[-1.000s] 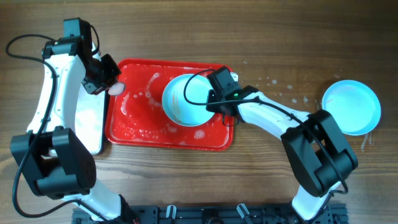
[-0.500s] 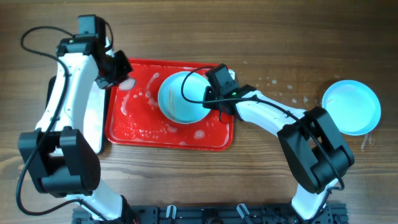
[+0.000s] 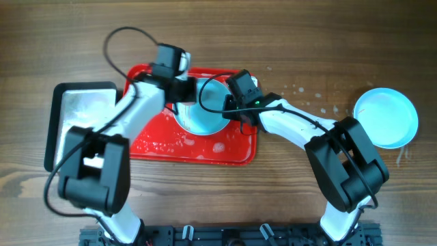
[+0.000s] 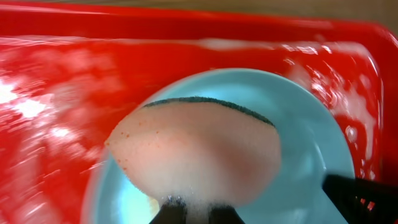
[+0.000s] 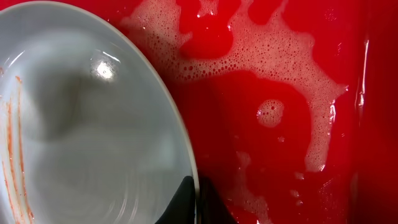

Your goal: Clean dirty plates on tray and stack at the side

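A pale mint-blue plate (image 3: 207,117) is held tilted over the red tray (image 3: 153,140). My right gripper (image 3: 230,109) is shut on its right rim; the right wrist view shows the jaws (image 5: 198,202) pinching the rim of the plate (image 5: 81,124), which has faint reddish streaks. My left gripper (image 3: 184,94) is shut on a pink sponge (image 4: 196,155) and holds it just above the plate (image 4: 305,143); its jaws (image 4: 193,213) show at the bottom edge. Another plate (image 3: 386,117) lies on the table at the far right. A third plate does not show separately.
White soap foam (image 5: 280,81) lies on the tray floor (image 4: 56,99). A black-rimmed silvery metal pan (image 3: 80,113) sits on the table left of the tray. Water drops (image 3: 300,91) speckle the wood between the tray and the far-right plate.
My left arm has swung right from the tray's left edge, carrying the sponge over the held plate and uncovering the metal pan. The right gripper and plate shifted slightly left, then held still.
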Action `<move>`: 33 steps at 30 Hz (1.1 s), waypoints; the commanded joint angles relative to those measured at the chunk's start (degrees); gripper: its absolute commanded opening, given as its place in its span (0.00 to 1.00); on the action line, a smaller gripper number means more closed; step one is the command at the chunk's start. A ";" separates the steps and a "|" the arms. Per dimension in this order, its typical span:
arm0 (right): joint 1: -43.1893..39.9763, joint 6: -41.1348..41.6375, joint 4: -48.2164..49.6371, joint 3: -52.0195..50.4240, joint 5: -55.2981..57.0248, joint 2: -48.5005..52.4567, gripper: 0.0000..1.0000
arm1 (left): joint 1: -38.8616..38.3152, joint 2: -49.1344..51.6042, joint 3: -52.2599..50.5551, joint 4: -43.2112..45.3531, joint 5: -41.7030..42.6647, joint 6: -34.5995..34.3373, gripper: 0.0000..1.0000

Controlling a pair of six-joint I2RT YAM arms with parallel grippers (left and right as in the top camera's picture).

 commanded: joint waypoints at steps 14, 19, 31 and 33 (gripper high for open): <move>0.13 -0.17 -0.52 -0.33 -1.62 2.78 0.04 | 3.74 8.33 -0.90 -15.43 -10.08 -4.15 0.04; 0.13 -0.20 -0.50 -0.33 -1.62 2.78 0.04 | 8.79 8.31 0.02 -16.52 -9.44 -3.52 0.04; 0.13 -0.24 -0.52 -0.33 -1.60 2.78 0.04 | -3.04 8.33 0.04 -6.12 11.91 12.81 0.04; 0.13 -0.26 -0.52 -0.33 -1.60 2.78 0.04 | -4.15 8.33 0.04 -8.11 5.62 11.21 0.04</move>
